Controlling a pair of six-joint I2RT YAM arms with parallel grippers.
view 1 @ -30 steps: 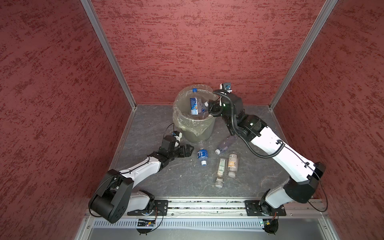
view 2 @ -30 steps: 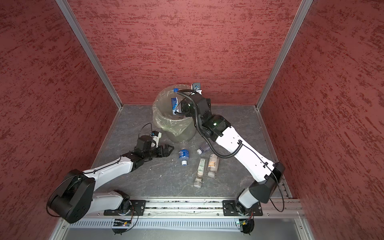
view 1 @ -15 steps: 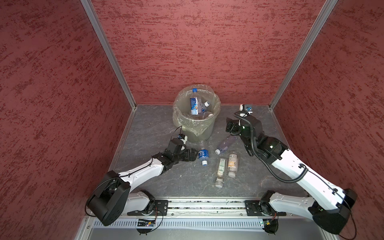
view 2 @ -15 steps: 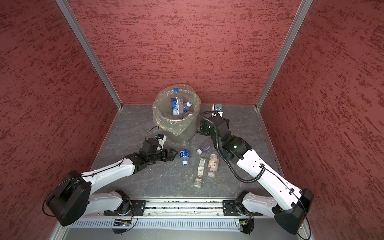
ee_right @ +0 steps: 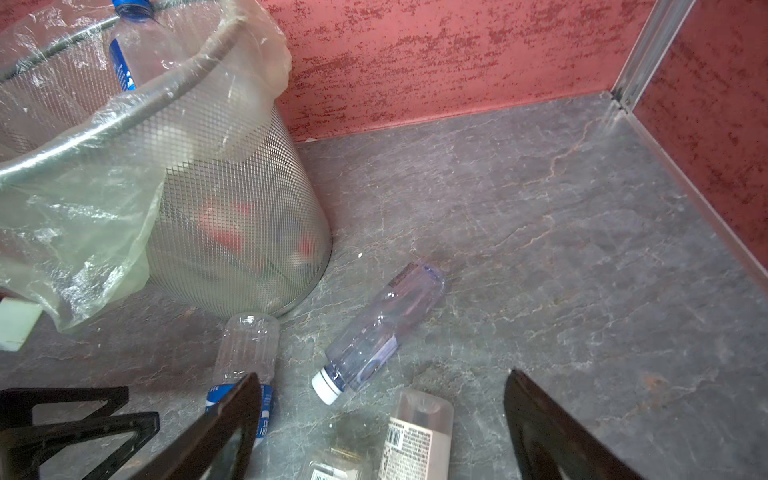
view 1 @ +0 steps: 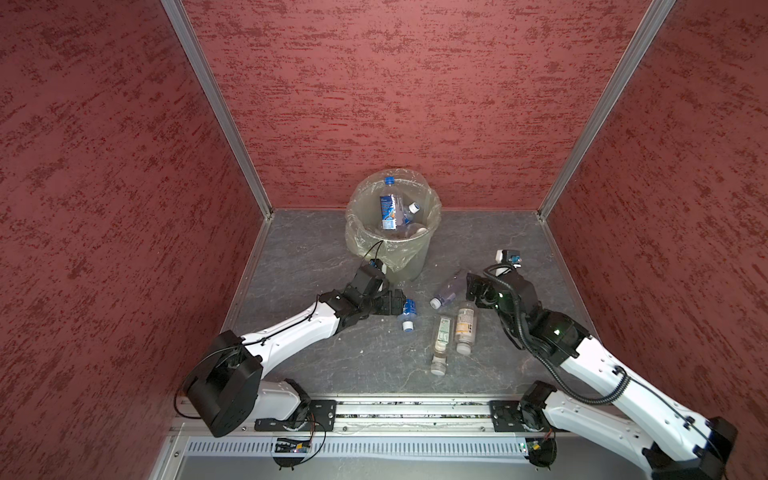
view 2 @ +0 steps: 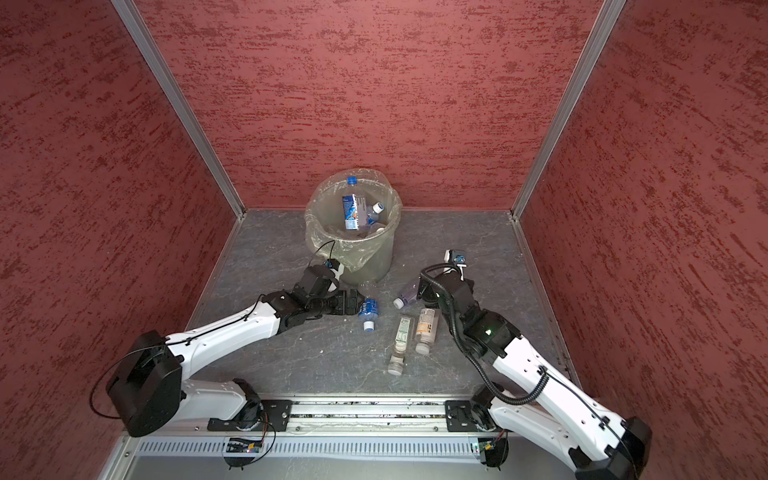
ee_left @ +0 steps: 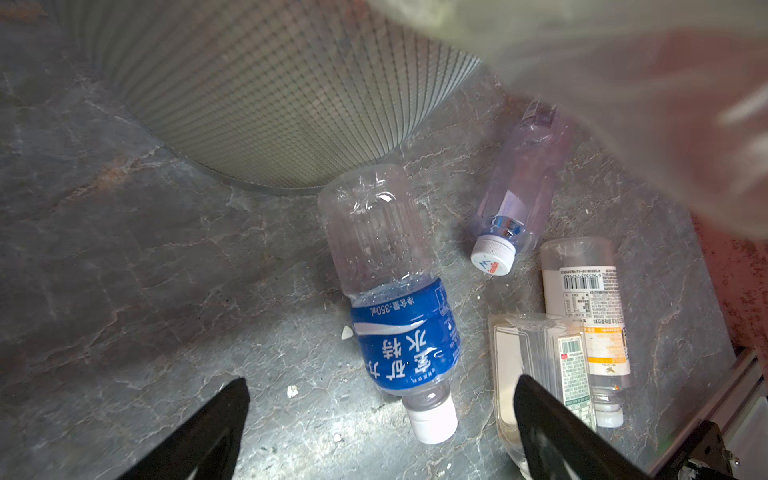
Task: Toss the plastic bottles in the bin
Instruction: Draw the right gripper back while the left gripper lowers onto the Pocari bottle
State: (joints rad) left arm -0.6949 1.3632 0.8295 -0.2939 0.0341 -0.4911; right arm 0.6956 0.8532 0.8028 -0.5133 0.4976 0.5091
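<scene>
Both top views are taken from high above the metal front rail [view 1: 415,409], angled down toward the red textured back wall [view 1: 386,104]. Both wrist views are taken close over the grey marbled floor [ee_left: 124,249]. The round mesh bin [ee_right: 232,216] and the blue-labelled clear bottle [ee_left: 403,340] are shared by all.

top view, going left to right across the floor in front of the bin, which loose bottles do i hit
blue-label bottle → green-label bottle → orange-label bottle. The pale purple bottle lies slanted across the span of the last two, so it is left out of the order.
</scene>
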